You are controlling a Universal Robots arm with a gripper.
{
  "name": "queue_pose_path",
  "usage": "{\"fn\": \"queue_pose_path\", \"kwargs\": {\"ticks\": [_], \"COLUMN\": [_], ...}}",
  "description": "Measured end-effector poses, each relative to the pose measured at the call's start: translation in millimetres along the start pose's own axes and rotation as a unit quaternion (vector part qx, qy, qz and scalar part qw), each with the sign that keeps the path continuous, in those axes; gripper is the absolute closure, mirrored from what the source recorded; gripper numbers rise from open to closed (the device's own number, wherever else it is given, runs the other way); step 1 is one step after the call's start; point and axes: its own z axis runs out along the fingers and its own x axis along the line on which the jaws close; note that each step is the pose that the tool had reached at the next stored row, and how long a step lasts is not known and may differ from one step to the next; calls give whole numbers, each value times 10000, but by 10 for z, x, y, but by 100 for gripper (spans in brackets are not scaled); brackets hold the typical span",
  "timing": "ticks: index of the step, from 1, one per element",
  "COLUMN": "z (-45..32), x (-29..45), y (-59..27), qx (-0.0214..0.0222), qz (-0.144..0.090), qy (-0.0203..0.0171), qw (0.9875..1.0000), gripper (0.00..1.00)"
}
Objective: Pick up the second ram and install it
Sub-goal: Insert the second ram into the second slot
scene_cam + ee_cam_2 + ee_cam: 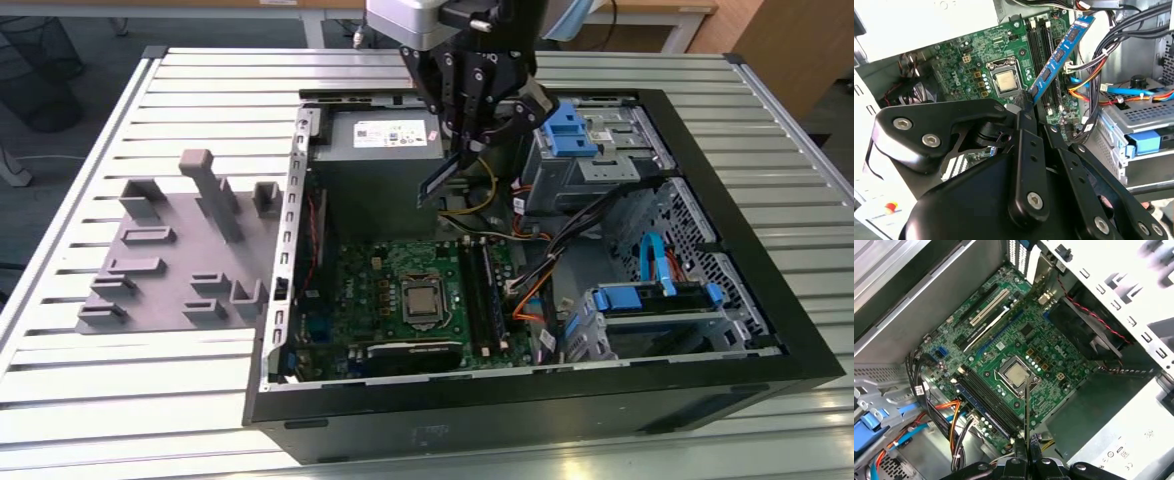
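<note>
One black gripper (pixel 454 150) is clamped on one long, thin, blue memory stick, the second ram (pixel 438 185), above one open black computer case (pixel 534 415). One gray plastic fixture (pixel 147 270) lies on the exterior view's left of one slatted metal table (pixel 134 400).

The counter (pixel 134 400) was ribbed pale metal with a dull sheen. At the exterior view's left, the fixture blocks (pixel 174 260) looked like matt gray plastic. The computer case (pixel 534 420) wore a matt black shell. The claw (pixel 1026 98) was satin black metal with bright screws (pixel 1034 201); the second ram (pixel 1060 56) was a glossy blue board.
</note>
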Motion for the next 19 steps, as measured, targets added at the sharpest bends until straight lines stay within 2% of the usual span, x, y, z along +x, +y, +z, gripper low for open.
{"fn": "queue_pose_path", "kwargs": {"ticks": [5,10,15,19], "z": [1,1,1,2], "x": [0,0,0,0], "y": [0,0,0,0], "qx": [-3,-6,-9,-11], "qz": [-261,-509,-743,-937], "qy": [-3,-6,-8,-10], "qw": [9997,9987,9972,9956], "gripper": [86,86,86,86]}}
